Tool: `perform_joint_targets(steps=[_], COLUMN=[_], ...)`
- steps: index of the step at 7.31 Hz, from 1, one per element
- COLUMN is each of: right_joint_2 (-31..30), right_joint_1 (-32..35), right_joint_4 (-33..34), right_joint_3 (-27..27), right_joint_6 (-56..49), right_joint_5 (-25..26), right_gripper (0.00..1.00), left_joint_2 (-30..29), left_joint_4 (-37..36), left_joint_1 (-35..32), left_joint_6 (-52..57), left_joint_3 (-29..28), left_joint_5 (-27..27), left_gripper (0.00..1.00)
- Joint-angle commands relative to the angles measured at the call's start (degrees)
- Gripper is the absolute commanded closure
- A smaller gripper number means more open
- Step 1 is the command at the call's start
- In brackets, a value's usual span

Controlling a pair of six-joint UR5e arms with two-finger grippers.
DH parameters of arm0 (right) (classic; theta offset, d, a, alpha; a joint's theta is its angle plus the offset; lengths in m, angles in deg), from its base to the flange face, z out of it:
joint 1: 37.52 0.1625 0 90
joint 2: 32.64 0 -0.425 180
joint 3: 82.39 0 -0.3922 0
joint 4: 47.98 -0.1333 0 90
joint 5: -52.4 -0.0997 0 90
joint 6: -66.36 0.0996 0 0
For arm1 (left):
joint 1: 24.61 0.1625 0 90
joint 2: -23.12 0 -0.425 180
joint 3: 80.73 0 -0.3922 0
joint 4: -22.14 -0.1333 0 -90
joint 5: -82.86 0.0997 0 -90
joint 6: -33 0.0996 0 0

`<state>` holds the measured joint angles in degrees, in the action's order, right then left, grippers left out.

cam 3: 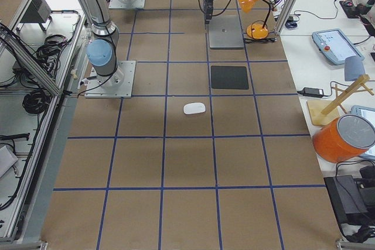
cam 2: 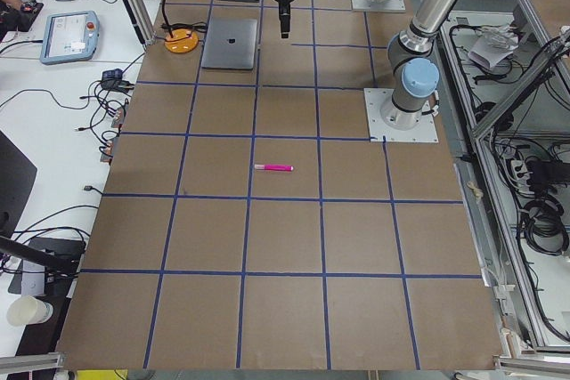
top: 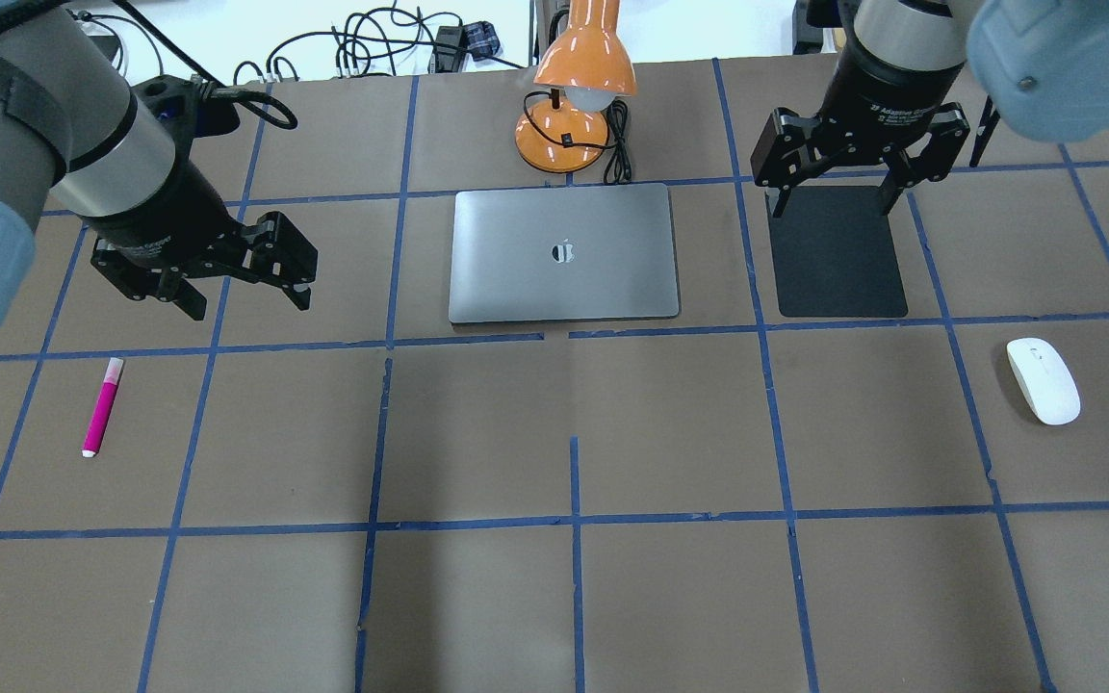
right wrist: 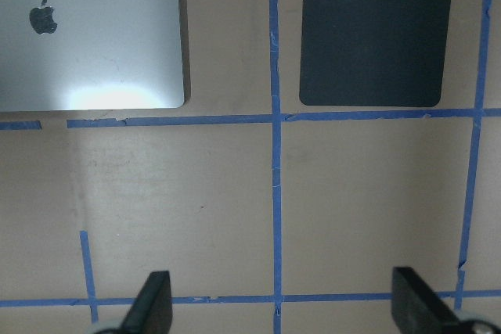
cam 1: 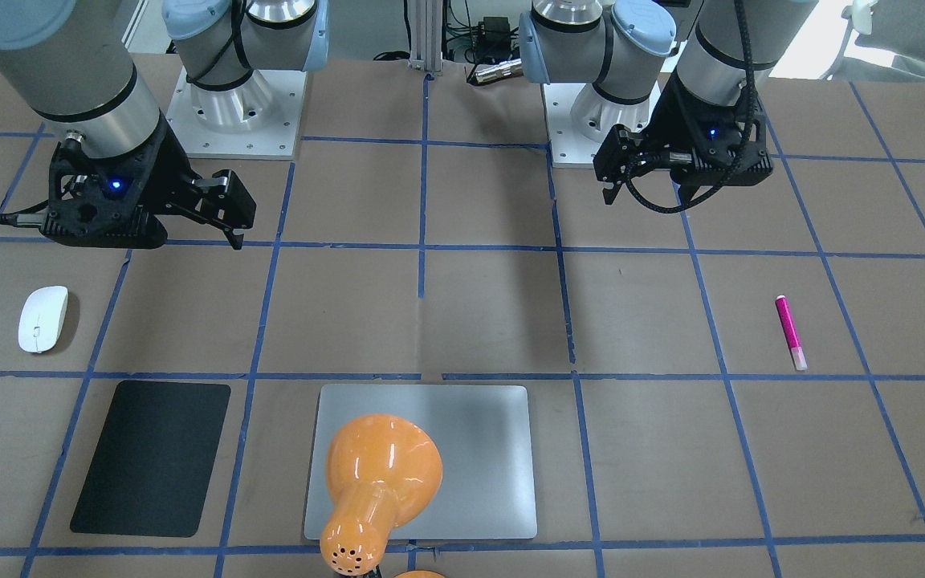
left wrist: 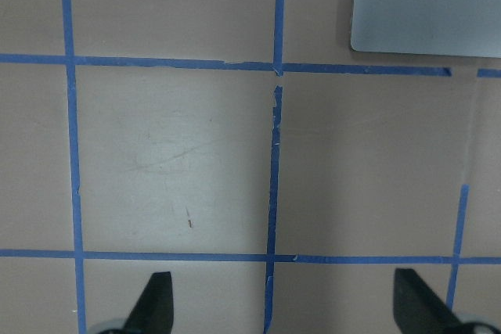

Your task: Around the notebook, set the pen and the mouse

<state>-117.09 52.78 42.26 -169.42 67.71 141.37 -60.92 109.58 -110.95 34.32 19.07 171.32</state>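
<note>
The silver-grey notebook (top: 564,252) lies flat at the far middle of the table, its corner also showing in the left wrist view (left wrist: 427,5). A magenta pen (top: 102,406) rests alone on the left side, farther left than my left gripper (top: 251,303), which hovers open and empty between pen and notebook. The white mouse (top: 1043,380) sits on the right side. My right gripper (top: 832,207) hangs open and empty over bare table on the near side of a black mat (top: 838,255), well away from the mouse. Both wrist views show wide-apart fingers with only table between them.
An orange desk lamp (top: 581,87) stands behind the notebook, and in the front-facing view its shade (cam 1: 378,474) hides part of the notebook (cam 1: 478,449). The black mat lies right of the notebook. Blue tape lines grid the brown table.
</note>
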Motion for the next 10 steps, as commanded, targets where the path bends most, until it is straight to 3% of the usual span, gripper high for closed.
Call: perform_joint_targets(steps=[1,6,7,9,10], right_joint_2=[-0.02,0.59,2.94,6.20,6.65], right_joint_1=[0.14,-0.38,-0.73,-8.95,-13.00], right_joint_4=[0.46,2.29,2.48,4.23,5.02], right_joint_3=[-0.07,-0.76,-1.03,-1.56,-2.26], right_joint_6=[0.66,0.75,1.36,-3.69,-12.08], right_joint_5=[-0.21,-0.03,0.58,0.41,2.76], right_gripper=[0.00,0.00,0.00,0.00,0.00], left_joint_2=[-0.07,0.01,0.01,-0.77,-1.21], left_joint_4=[0.02,-0.16,-0.16,-0.25,-0.25], left_joint_1=[0.12,0.29,0.38,0.99,2.56], left_joint_6=[0.88,0.97,0.97,1.06,1.15], left_joint_3=[0.13,0.04,0.04,0.04,0.13], left_joint_5=[-0.04,-0.04,-0.13,-0.13,-0.04], left_gripper=[0.00,0.00,0.00,0.00,0.00])
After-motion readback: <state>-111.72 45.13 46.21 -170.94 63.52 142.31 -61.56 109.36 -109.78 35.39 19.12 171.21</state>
